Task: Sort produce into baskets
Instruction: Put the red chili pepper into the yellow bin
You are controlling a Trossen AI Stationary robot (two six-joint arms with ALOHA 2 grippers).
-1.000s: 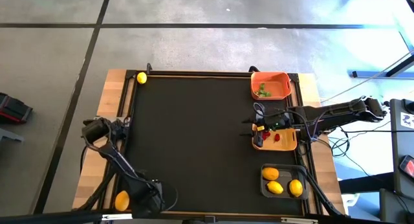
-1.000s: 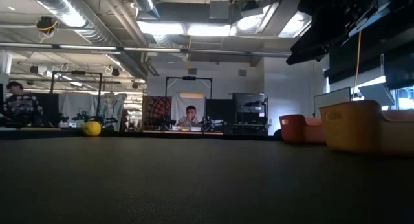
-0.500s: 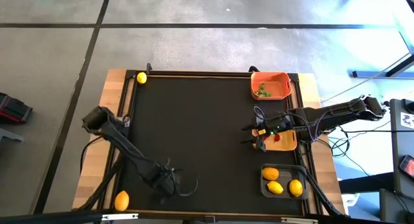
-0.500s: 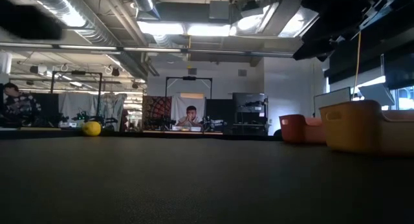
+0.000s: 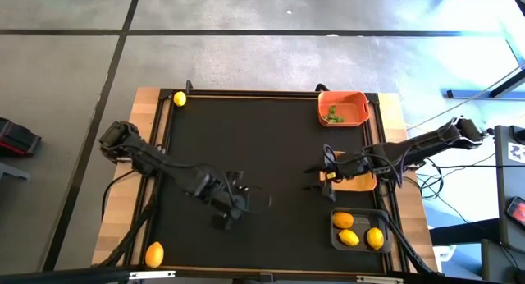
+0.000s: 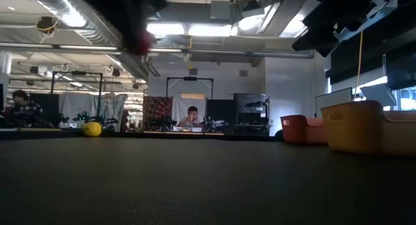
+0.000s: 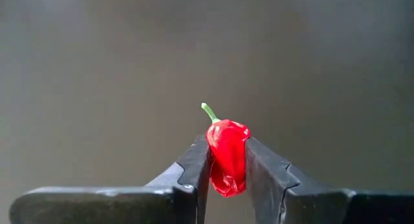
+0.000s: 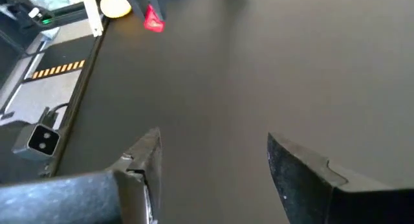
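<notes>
Left gripper (image 7: 228, 160) clamps a glossy, wrinkled red pepper (image 7: 227, 154); right gripper (image 8: 213, 166) gapes, unladen

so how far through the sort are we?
Done: three lemons sit in the dark basket, green bits in the orange basket. In hand: left gripper holds a red pepper over mid-table; right gripper is open beside the tan basket. Left: a lemon at the far-left corner and another at the near-left edge.

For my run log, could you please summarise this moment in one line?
left gripper: shut on red pepper, above mat | right gripper: open, empty, beside yellow-tan basket
</notes>
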